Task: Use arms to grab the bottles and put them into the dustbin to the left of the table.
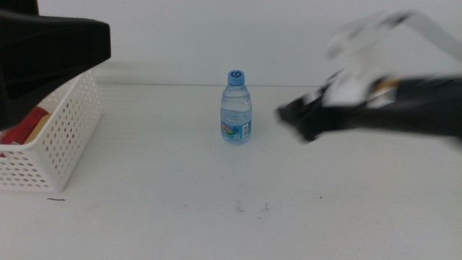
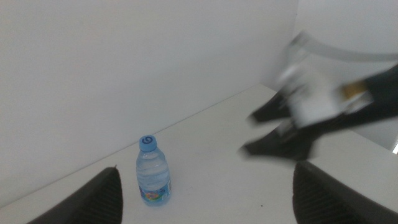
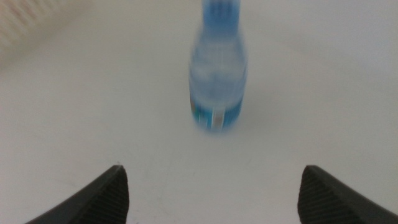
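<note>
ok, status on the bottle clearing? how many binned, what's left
Partly done, it seems: the dustbin at the table's left already holds something red and something yellow, though they're too hidden to identify. In hand: the right hand, jaws open, is beside the upright water bottle with a gap between them; its wrist view has the bottle centred ahead. The left hand is open and empty. Left: grasp that bottle and bin it.

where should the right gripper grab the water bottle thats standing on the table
Grip the water bottle around its round body, about at the label, coming in level from the right side, where the right gripper already faces it with fingers apart. It stands upright and alone on the table, so both flanks are free. The tapered neck and small blue cap look a poorer hold.
</note>
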Robot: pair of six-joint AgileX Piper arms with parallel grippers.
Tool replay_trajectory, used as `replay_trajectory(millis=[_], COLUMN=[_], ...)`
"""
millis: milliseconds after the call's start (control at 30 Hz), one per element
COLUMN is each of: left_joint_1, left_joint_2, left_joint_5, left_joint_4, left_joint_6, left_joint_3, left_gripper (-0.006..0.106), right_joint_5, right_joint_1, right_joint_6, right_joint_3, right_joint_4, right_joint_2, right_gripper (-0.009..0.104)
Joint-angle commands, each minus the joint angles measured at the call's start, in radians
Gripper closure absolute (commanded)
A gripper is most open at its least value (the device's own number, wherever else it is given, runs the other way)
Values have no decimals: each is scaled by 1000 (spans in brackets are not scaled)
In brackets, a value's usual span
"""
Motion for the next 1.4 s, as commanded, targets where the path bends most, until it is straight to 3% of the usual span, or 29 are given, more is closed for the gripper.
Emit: replay_trajectory(millis=[0,67,167,300,733,900,1000,1233,1367], left_joint_1=[3,3,3,3,3,3,3,1,1], left_joint_2=[-1,-1,-2,-2,-2,-2,-2,91,194], left_joint_5=[-3,-3,-3,-3,-3,-34,-264,-1155,-1376], left_joint_4=[0,0,0,0,0,109,86,32,-5], left_joint_6=[-10,-10,-10,-10,-10,-12,-32,-78,-124], left_joint_3=[-7,-7,-7,-7,-7,43,213,804,961], left_gripper=[7,7,7,7,7,7,7,7,7], right_joint_5=[186,294,336,400,395,395,395,395,395], right_joint_1=[-15,-17,-17,-17,-17,-17,-17,-17,-17], right_joint_6=[9,35,38,51,58,61,61,61,61], right_joint_3=[-29,-69,-81,-81,-81,-81,-81,-81,-81], right_joint_4=[-58,-115,-136,-140,-126,-126,-126,-126,-126], right_joint_2=[-212,-322,-435,-484,-483,-483,-483,-483,-483], right_gripper=[6,6,6,6,7,7,7,7,7])
